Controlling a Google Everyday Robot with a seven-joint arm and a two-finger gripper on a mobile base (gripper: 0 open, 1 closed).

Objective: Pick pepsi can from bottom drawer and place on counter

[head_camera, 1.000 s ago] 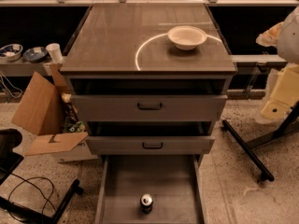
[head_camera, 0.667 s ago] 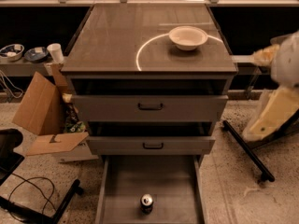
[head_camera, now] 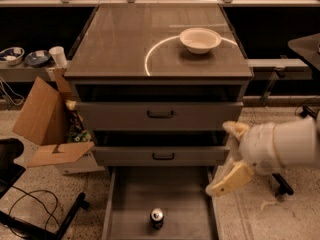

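The pepsi can [head_camera: 157, 217] stands upright on the floor of the pulled-out bottom drawer [head_camera: 131, 200], near its front middle. The counter [head_camera: 125, 39] tops the cabinet and carries a thin white arc. My gripper [head_camera: 220, 159] comes in from the right on a white arm. It hangs over the drawer's right wall, above and to the right of the can, and is not touching it. Its two cream fingers [head_camera: 231, 178] are spread apart with nothing between them.
A white bowl [head_camera: 200, 39] sits on the counter's right half. Two closed drawer fronts [head_camera: 160, 115] are above the open drawer. A cardboard box [head_camera: 46, 120] and a white paper cup [head_camera: 58, 56] are at the left. A chair base [head_camera: 30, 219] and black stand legs [head_camera: 282, 184] are on the floor.
My arm has swung down and to the left, from the right edge at counter height to beside the open bottom drawer. The can and the bowl have not moved.
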